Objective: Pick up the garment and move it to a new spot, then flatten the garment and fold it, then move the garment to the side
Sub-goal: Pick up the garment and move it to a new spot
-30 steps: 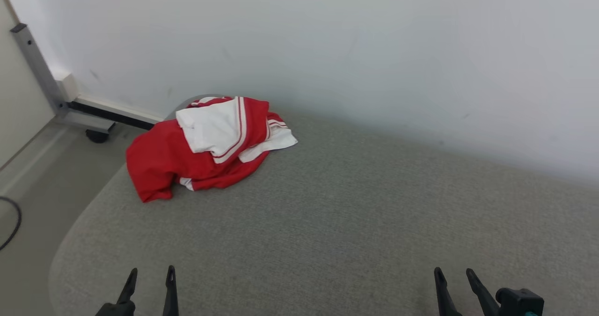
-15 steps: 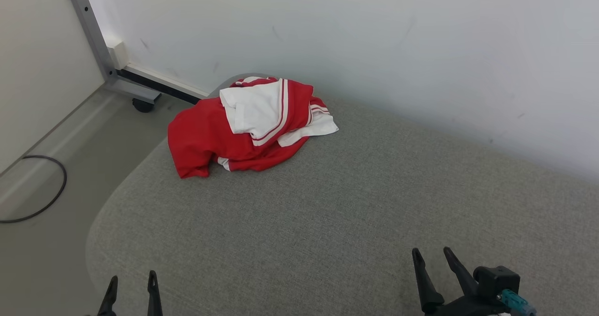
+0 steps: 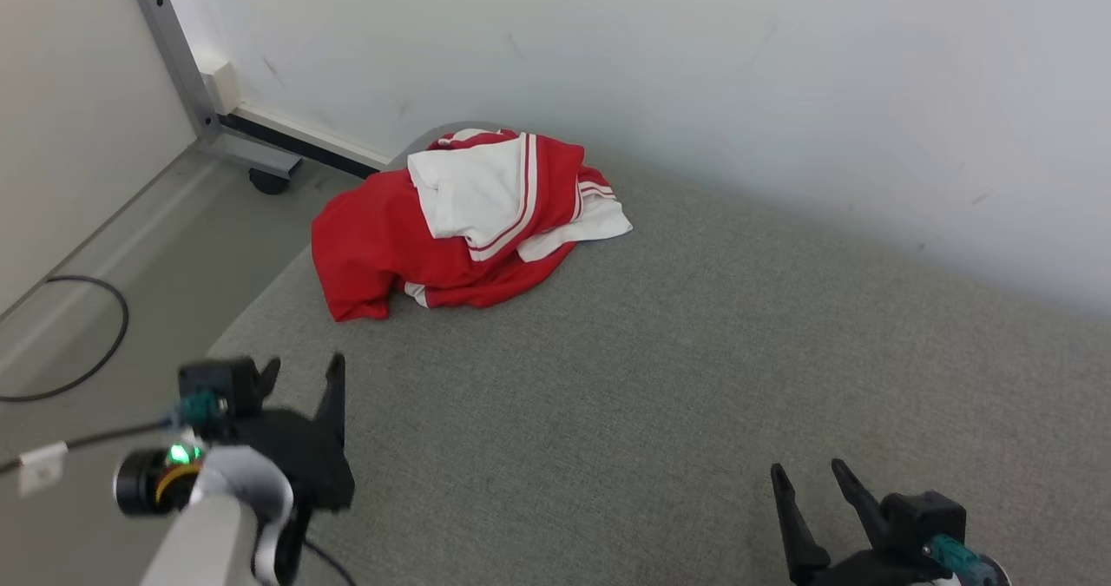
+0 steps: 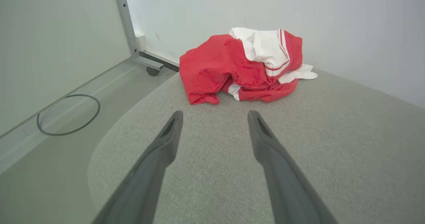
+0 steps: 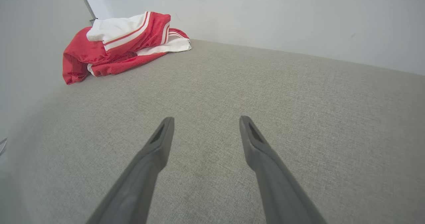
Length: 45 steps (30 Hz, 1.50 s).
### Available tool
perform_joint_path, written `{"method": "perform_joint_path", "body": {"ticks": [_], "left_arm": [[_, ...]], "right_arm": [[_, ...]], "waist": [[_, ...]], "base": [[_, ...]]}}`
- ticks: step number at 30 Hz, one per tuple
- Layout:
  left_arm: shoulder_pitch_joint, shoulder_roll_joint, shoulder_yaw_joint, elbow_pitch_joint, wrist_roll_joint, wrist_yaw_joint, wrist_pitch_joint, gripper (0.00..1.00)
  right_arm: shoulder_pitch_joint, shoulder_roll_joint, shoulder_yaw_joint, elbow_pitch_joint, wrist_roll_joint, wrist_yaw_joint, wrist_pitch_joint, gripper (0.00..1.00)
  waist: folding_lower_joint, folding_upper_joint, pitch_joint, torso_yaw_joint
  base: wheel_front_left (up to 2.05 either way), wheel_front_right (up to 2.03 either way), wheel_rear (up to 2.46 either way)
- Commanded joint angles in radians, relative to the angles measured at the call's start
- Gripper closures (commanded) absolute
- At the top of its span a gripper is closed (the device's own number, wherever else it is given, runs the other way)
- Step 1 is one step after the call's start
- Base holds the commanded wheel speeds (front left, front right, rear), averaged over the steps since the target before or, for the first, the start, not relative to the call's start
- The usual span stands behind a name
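We are still standing at the very start of the job: the garment (image 3: 434, 221), red with white panels and stripes, is lying in a crumpled heap at the far left corner of the gray surface (image 3: 660, 378), close to the wall (image 3: 694, 65) and right by the edge. Nothing is being held. The left tool (image 3: 304, 362) is reaching out over the near left part of the surface with its fingers spread wide, aimed at the heap but well apart from it. The right tool (image 3: 807, 466) is also gaping wide and is waiting low at the near right. So picking up, moving, flattening, folding and setting aside are all still lying ahead of us. Compared with a second ago, both tools are shifting only a little. The head view is now nearly still, and the garment itself is keeping the same shape and place.
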Motion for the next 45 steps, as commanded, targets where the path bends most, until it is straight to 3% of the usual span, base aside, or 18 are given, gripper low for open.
{"method": "perform_joint_path", "body": {"ticks": [1,5,10,18,21,26,27,28,29,37,45], "left_arm": [[-0.065,0.002,0.008,0.026,-0.011,-0.008,0.013,0.0],[-0.251,0.012,0.035,0.149,-0.058,-0.024,0.062,0.0],[-0.447,0.05,0.066,0.279,-0.103,-0.043,0.13,0.0],[-0.609,0.098,0.076,0.419,-0.118,-0.049,0.19,0.0],[-0.634,0.107,0.078,0.475,-0.122,-0.037,0.192,0.0],[-0.67,0.112,0.106,0.555,-0.124,0.067,0.152,0.0],[-0.674,0.116,0.108,0.567,-0.122,0.085,0.143,0.33],[-0.679,0.12,0.105,0.578,-0.115,0.093,0.138,0.76],[-0.687,0.121,0.106,0.585,-0.116,0.096,0.133,1.0],[-0.711,0.15,0.073,0.612,-0.093,0.06,0.116,1.0],[-0.789,0.203,0.029,0.534,-0.072,-0.027,0.074,1.0]], "right_arm": [[-0.012,0.0,0.008,-0.029,-0.02,-0.002,0.016,0.0],[-0.036,-0.006,0.037,-0.134,-0.074,-0.002,0.092,0.0],[-0.071,-0.063,0.076,-0.295,-0.103,-0.002,0.186,0.0],[-0.054,-0.14,0.08,-0.503,-0.09,-0.002,0.283,0.0],[-0.03,-0.145,0.069,-0.54,-0.086,-0.002,0.296,0.0],[-0.015,-0.144,0.067,-0.564,-0.08,-0.002,0.297,0.0],[-0.017,-0.142,0.068,-0.565,-0.079,-0.002,0.296,0.0],[-0.022,-0.141,0.071,-0.567,-0.078,-0.002,0.295,0.0],[-0.025,-0.139,0.074,-0.565,-0.076,-0.002,0.294,0.0],[-0.041,-0.12,0.098,-0.506,-0.06,-0.002,0.259,0.0],[-0.047,-0.046,0.112,-0.351,-0.023,-0.002,0.16,0.0]], "waist": [[-0.0001,0.0,0.055,-0.031],[-0.0001,0.0,0.165,-0.118],[-0.0001,0.0,0.317,-0.216],[-0.0001,0.0,0.5,-0.295],[-0.0001,0.0,0.533,-0.302],[-0.0001,0.0,0.553,-0.308],[-0.0001,0.0,0.551,-0.309],[-0.0001,0.0,0.548,-0.31],[-0.0001,0.0,0.543,-0.31],[-0.0001,0.0,0.468,-0.308],[-0.0001,0.0,0.25,-0.313]], "base": [[0.0,0.0,0.0],[0.0,0.0,0.0],[0.0,0.0,0.0],[0.0,0.0,0.0],[0.0,0.0,0.0],[0.0,0.0,0.0],[0.0,0.0,0.0],[0.0,0.0,0.0],[0.0,0.0,0.0],[0.0,0.0,0.0],[0.0,0.0,0.0]]}}
